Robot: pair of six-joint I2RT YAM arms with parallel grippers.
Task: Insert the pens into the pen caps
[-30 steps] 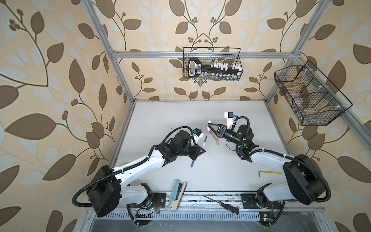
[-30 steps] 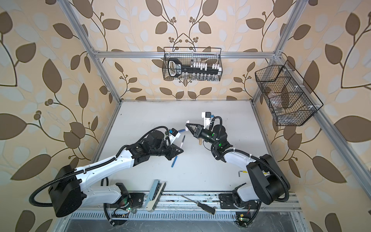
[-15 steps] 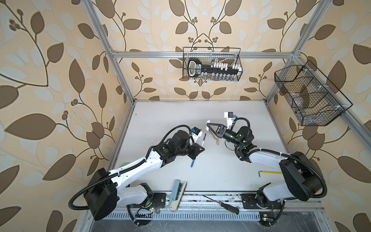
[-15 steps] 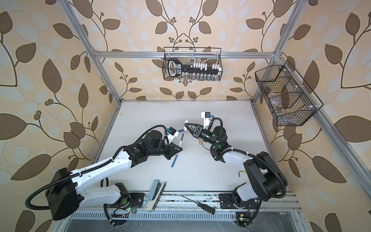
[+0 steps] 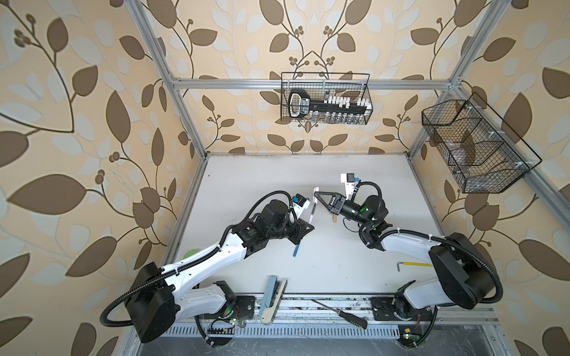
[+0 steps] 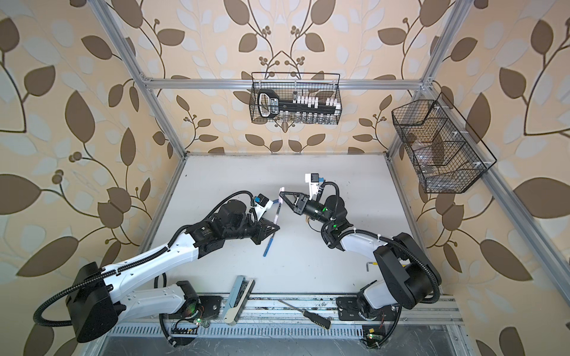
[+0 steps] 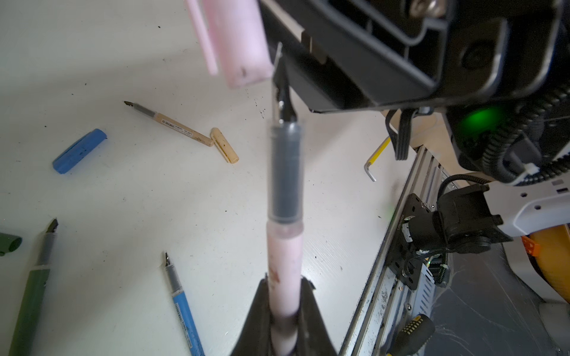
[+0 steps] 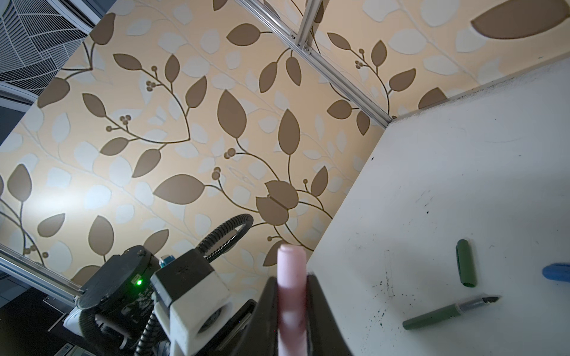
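Pink pen point(image 7: 283, 262) tip beside pink cap point(image 7: 237, 40)

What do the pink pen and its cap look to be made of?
Pink pen: likely matte plastic; evenly coloured barrel without glare, with a translucent smoky section near the tip. Pink cap: probably the same matte plastic; opaque, with a moulded clip.

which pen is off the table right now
The pale pink pen, held up in the left gripper; the green pen, blue pen and tan pen lie flat on the table.

You have bright, even light; up close, the pink pen point(image 7: 285, 262) and pink cap point(image 8: 290, 268) blur in wrist views.
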